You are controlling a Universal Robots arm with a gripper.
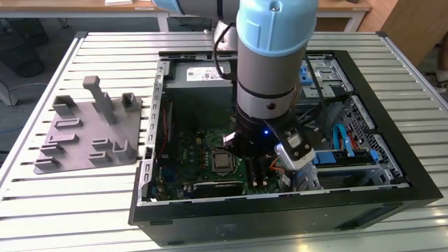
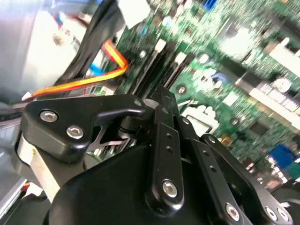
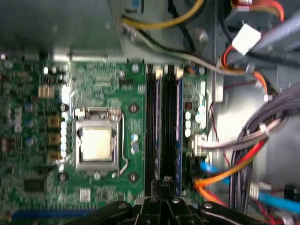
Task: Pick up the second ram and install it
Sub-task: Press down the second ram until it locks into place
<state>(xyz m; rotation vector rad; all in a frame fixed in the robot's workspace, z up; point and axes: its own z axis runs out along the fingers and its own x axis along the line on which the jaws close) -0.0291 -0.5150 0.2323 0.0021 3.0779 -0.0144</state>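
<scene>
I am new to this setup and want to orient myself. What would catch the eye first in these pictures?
First, the robot arm, grey with a light blue cap, reaching down into the open black computer case at the middle of the exterior view. Under it the green motherboard stands out, with long black slots beside the square processor socket. A grey holder tray lies on the exterior view's left.

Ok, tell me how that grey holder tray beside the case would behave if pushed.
The grey holder tray lies flat on the slatted table, so it would probably slide rather than tip. Its tall post looks thin, so pushing there might snap it.
</scene>
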